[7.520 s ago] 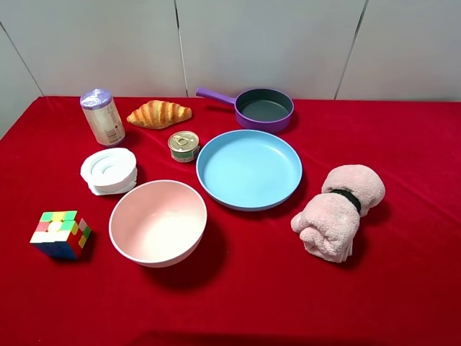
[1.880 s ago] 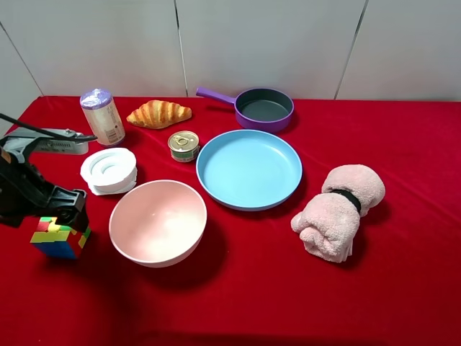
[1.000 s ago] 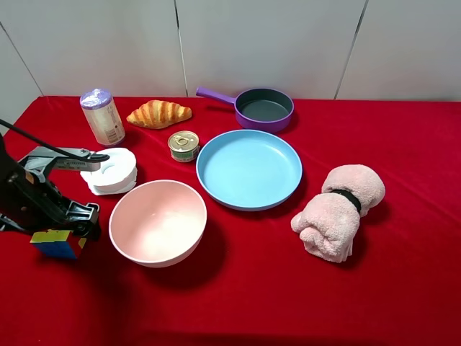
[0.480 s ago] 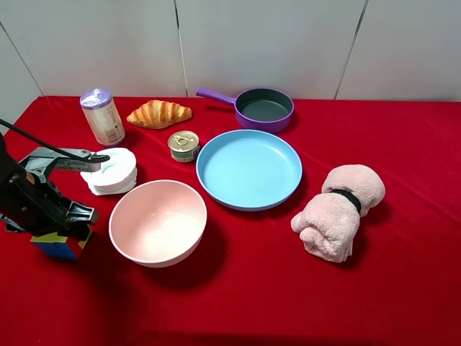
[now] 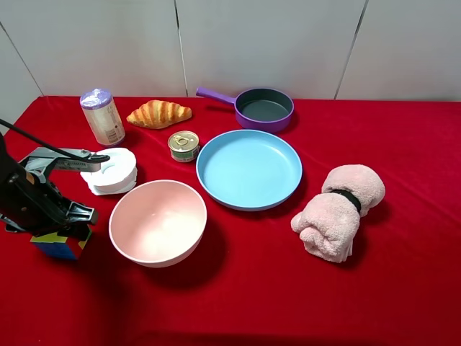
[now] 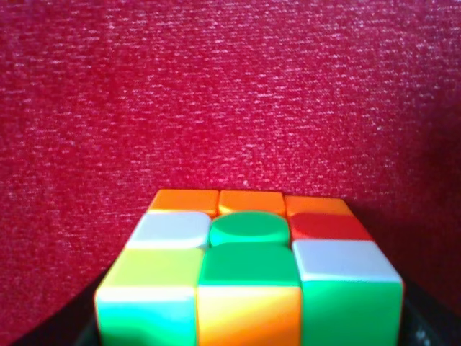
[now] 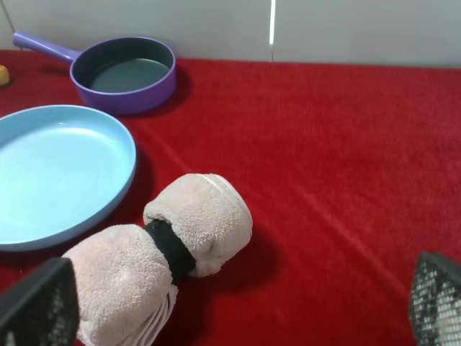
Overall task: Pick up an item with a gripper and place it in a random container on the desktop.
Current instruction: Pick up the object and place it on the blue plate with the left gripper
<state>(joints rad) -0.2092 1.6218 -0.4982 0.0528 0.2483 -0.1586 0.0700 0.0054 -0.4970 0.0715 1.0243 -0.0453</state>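
The left gripper (image 5: 61,225) is put down over the cube (image 5: 57,247), which lies on the red cloth (image 5: 252,303) between its fingers, already grabbed. It is already squeezed. The blue plate (image 5: 216,180) lies right next to the pink bowl (image 5: 157,222), to its right and a little behind.

Reaches in from the left edge of the high view with the left arm (image 5: 16,196), dark and bent down towards the desktop (image 5: 252,288). Carries a thin black cable (image 5: 32,138) that arches over the wrist. Holds the left gripper (image 5: 57,229) low and pointing downward, directly over the puzzle cube (image 5: 56,246), jaws down at its sides. Shows in the left wrist view only dark edges of the fingers (image 6: 432,328) beside the cube, but is gripping it. Holds the right gripper (image 7: 232,306) above the desktop, the two black textured fingertips (image 7: 32,310) spread wide apart.
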